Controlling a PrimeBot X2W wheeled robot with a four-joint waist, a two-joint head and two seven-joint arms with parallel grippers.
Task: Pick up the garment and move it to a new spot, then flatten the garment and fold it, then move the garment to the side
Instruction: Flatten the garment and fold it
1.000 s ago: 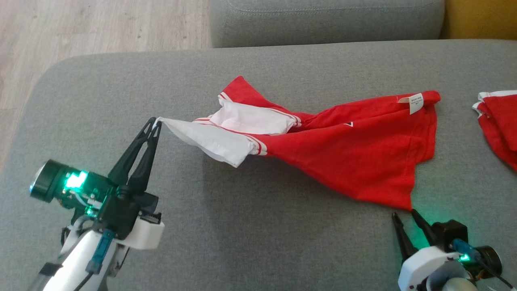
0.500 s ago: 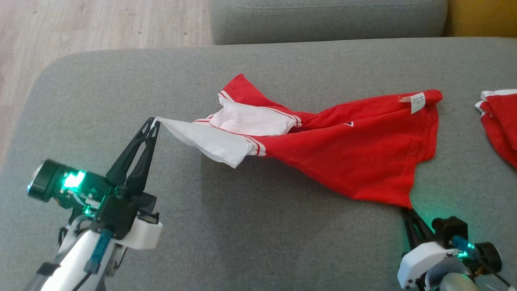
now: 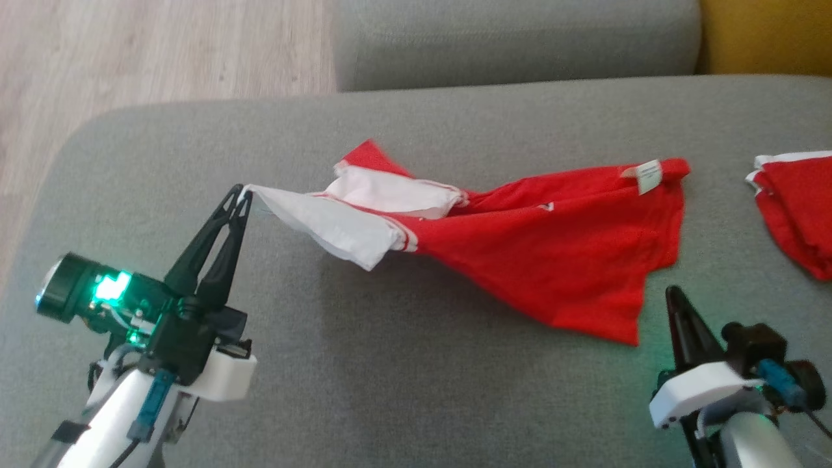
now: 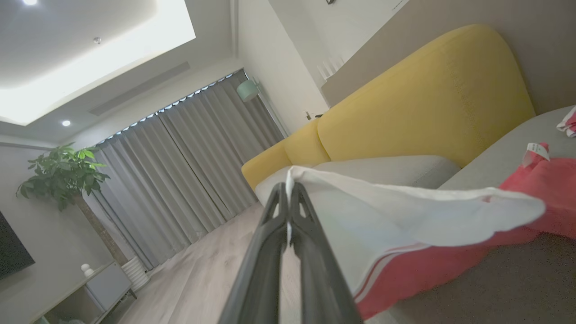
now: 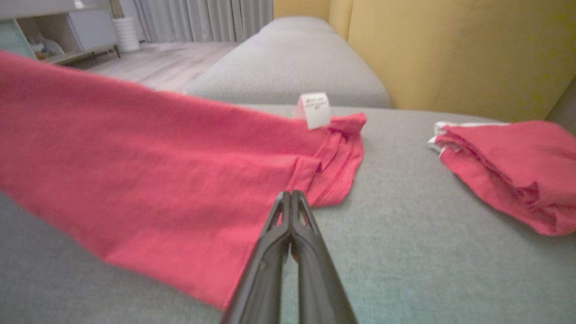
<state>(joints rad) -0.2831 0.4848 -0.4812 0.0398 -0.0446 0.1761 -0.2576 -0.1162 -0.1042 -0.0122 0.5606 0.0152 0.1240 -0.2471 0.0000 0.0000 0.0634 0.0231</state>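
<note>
**Left claw holding up the sleeve, right claw shut and empty**

The left claw (image 3: 240,191) is slanting up from the near left corner of the grey fabric sofa seat (image 3: 390,390). Its fingers are clamping the white sleeve edge of the red cotton T-shirt with white sleeves (image 3: 552,253) and holding that edge off the seat. The shirt is lying stretched across the seat's middle. The right claw (image 3: 672,296) is pointing up near the right edge, fingers pressed together, gripping nothing, just beside the shirt's hem corner. A folded red garment (image 3: 796,214) is lying at the right edge.
</note>
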